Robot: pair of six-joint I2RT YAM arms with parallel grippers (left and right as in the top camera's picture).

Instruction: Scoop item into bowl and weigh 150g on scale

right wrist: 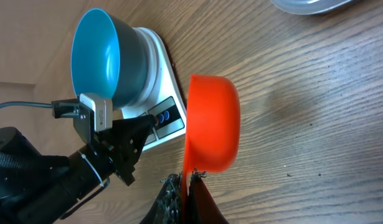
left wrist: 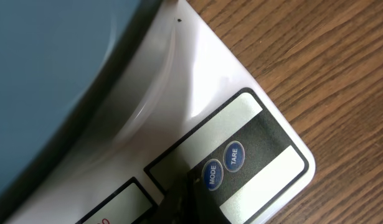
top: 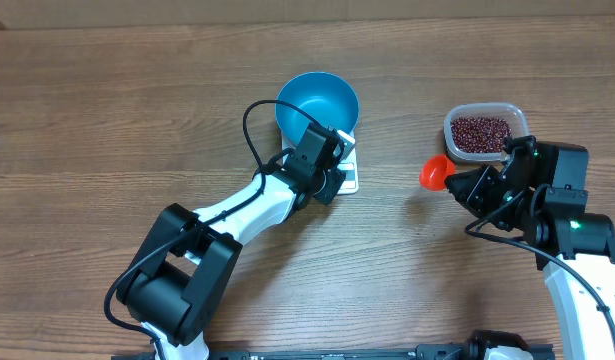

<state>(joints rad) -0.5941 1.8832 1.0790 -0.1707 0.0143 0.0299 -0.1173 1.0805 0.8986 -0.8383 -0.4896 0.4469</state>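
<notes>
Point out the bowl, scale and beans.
bowl [top: 318,103]: overhead view, blue inner wall.
scale [left wrist: 203,81]: left wrist view, white top surface.
beans [top: 479,133]: overhead view, middle of the heap.

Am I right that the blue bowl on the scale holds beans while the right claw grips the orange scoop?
No: the overhead view shows the blue bowl on the scale empty; the beans are in the clear tub. The right claw does grip the orange scoop.

Wide wooden table [top: 87,100] here, brown boards, the grain running left to right across the whole overhead view. A paler strip [top: 307,8] lines the far edge. Soft, even light, just a faint sheen on the wood.
</notes>
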